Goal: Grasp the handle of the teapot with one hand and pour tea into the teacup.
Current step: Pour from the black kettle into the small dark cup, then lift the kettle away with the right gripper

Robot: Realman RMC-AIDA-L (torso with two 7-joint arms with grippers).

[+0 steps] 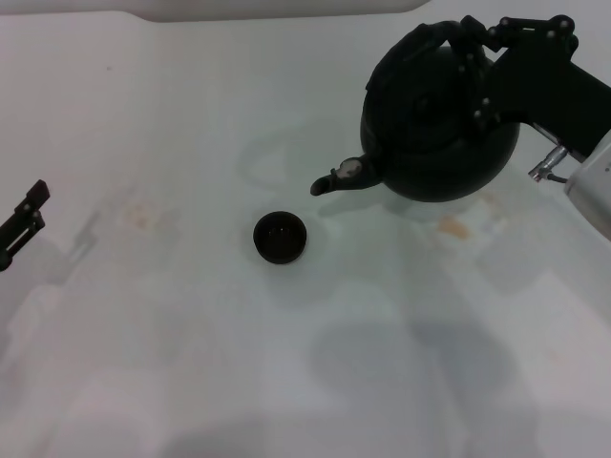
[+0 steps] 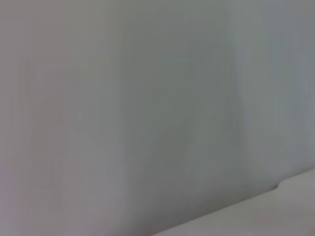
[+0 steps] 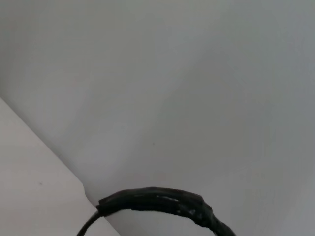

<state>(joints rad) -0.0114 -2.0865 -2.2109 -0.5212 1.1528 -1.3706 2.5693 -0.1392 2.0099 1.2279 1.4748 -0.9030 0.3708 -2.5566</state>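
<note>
In the head view, the teapot (image 1: 434,119) is seen at the far right of the white table (image 1: 172,315), tipped so that its short spout (image 1: 339,178) points leftward and down toward the teacup (image 1: 280,238). The spout tip is apart from the cup, up and to the right of it in that view; whether the pot's base touches the table cannot be told. The teacup stands upright on the table near the middle, alone, its glossy inside facing up.

The right gripper (image 1: 477,72) is placed over the top right of the teapot, its black fingers clamped on the handle (image 1: 449,38), which is largely covered by them. In the right wrist view, a ribbed black arc of the handle (image 3: 162,201) is shown against the pale table.

The left gripper (image 1: 24,224) is held at the far left edge, well apart from the cup and pot; whether its fingers are apart or together cannot be told.
</note>
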